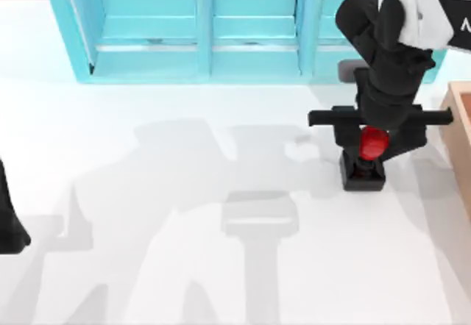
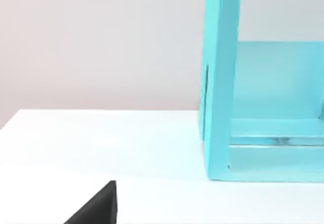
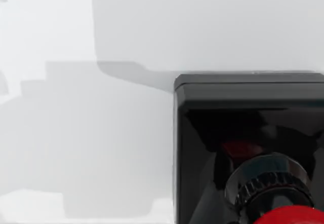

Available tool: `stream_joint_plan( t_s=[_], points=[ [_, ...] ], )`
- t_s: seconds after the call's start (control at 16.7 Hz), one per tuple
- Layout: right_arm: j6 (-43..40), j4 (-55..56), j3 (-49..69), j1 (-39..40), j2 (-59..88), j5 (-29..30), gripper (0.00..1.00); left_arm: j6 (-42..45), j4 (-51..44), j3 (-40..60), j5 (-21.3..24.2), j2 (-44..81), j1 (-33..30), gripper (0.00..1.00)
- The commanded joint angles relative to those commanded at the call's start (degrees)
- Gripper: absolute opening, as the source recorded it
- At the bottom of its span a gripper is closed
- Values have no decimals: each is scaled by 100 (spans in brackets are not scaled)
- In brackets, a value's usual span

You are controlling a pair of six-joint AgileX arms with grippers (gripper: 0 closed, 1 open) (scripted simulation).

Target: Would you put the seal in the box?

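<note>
while the seal (image 1: 366, 159) stands upright, right fingers (image 1: 372, 135) flank its knob.

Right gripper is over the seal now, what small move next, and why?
Probably ease the right gripper straight down and close on the seal's red knob. It sits right above the knob, the seal stands on the table, and the box waits at the right edge. Left gripper is parked at the left.

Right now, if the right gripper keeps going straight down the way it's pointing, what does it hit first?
Most likely the seal: the right gripper hangs directly above its red knob. How much gap remains is unclear.
</note>
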Motion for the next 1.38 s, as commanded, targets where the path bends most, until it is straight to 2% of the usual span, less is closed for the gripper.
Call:
stream_joint_plan(
  t_s=[0.18, 0.24, 0.84, 1.38],
  points=[
    [0, 0, 0, 0, 0, 0, 2, 0, 0, 0, 0, 0, 0, 100],
    [0, 0, 0, 0, 0, 0, 0, 0, 0, 0, 0, 0, 0, 100],
    [0, -91, 89, -11, -16, -3, 0, 0, 0, 0, 0, 0, 0, 100],
    [-13, -2099, 1861, -31, -235, -2, 0, 0, 0, 0, 0, 0, 0, 100]
  ],
)
